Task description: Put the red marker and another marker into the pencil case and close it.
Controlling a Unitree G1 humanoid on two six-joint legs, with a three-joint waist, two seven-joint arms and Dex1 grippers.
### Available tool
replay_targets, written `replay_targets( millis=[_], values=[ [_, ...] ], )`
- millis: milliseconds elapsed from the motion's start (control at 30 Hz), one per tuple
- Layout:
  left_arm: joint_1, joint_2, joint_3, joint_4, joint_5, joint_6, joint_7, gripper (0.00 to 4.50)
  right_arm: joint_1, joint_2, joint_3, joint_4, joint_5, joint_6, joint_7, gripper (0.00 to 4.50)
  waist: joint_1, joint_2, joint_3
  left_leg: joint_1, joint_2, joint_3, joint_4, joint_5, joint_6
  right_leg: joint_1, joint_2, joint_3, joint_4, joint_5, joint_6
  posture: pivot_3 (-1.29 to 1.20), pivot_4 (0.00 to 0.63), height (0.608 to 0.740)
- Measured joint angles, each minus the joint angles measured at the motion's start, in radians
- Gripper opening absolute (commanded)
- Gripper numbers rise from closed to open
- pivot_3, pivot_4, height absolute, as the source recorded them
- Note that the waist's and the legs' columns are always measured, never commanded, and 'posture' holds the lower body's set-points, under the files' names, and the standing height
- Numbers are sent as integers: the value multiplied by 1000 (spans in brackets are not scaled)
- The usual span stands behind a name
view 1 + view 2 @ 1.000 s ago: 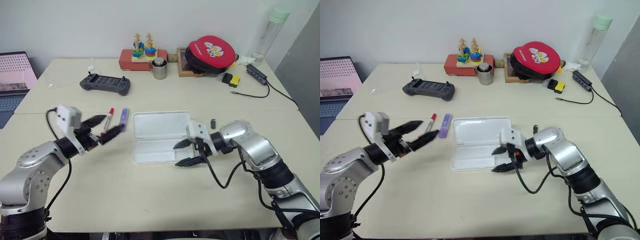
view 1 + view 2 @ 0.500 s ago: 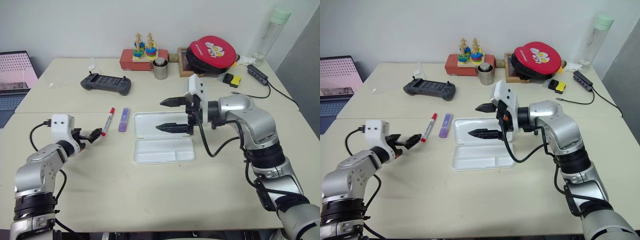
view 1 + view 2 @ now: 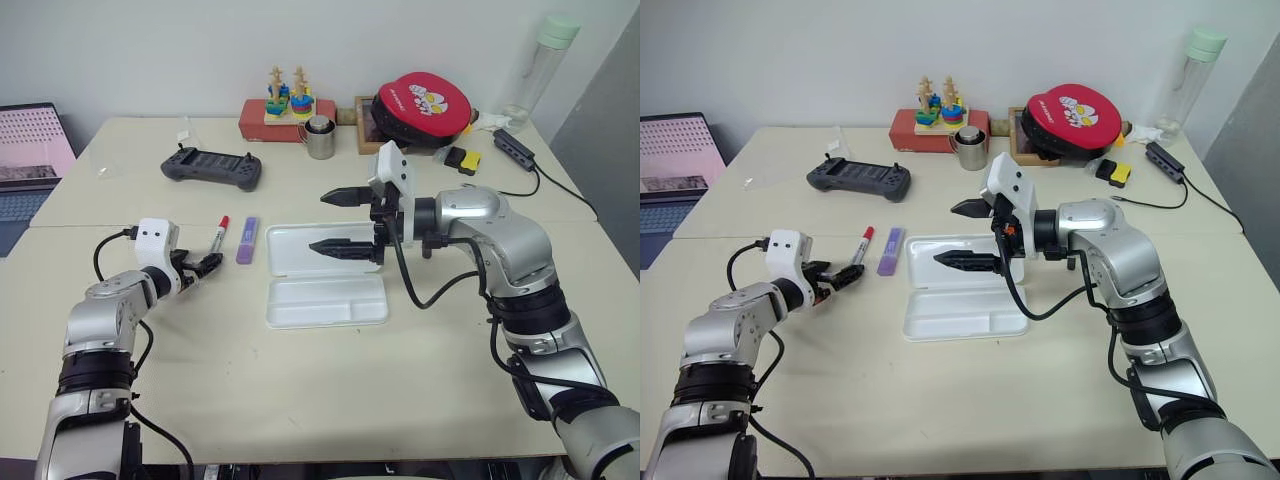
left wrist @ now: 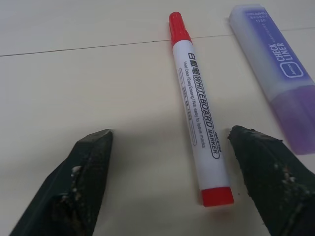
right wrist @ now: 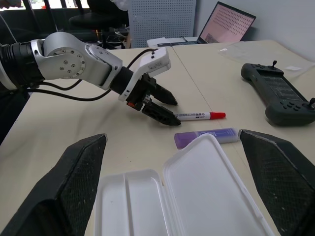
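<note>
The red marker point(image 3: 217, 237), a white barrel with a red cap, lies on the table left of the open pencil case point(image 3: 300, 300). Beside it, nearer the case, lies the lilac highlighter point(image 3: 246, 240). My left gripper point(image 3: 205, 265) is low over the table at the marker's near end. In the left wrist view its fingers point(image 4: 88, 167) stand open on either side of the red marker point(image 4: 199, 123), not touching it. My right gripper point(image 3: 320, 222) hovers open above the case's lid, pointing toward the markers, with nothing in it.
A dark game controller point(image 3: 211, 167) lies behind the markers. Along the far edge stand a metal cup point(image 3: 320, 138), a stacking toy point(image 3: 285, 105), a red round pouch point(image 3: 425, 102) and a bottle point(image 3: 540, 65). A laptop point(image 3: 30, 150) sits far left.
My left gripper has dropped to the table and slid forward up to the red marker's near end, its fingers a little narrower. My right gripper rose from the case's tray to above its lid.
</note>
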Motion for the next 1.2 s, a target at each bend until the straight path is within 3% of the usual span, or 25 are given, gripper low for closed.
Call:
replay_targets(
  millis=[467,800,967,1100,1200],
  values=[
    [-23,-17,0,29,17,-14,-21,570,0,-12,0,0,18,0,-21,4500,1,0,0,0,-1,0,0,0,0,0,-1,0,1,0,0,0,150,740],
    [-31,-46,27,58,25,-40,15,445,-3,-17,-5,6,18,-2,-24,4500,1,0,0,1,0,0,2,0,0,0,-1,0,3,0,0,0,150,740],
    [-63,-72,96,87,-8,-146,38,445,-9,-33,-21,14,18,-10,-24,4500,0,-1,0,-1,0,0,3,0,0,-2,0,1,3,0,0,0,150,740],
    [-96,-35,116,-145,-135,-167,-144,445,-11,-80,-48,20,27,-16,-7,4500,2,-2,0,-5,-1,-2,3,0,0,-2,-2,0,0,0,0,0,150,740],
    [-93,34,27,-392,-215,-138,-344,445,-10,-151,-80,19,36,-26,22,4500,1,-2,0,-4,-2,-2,0,0,0,-1,-4,0,-4,0,0,0,150,740]
  ],
)
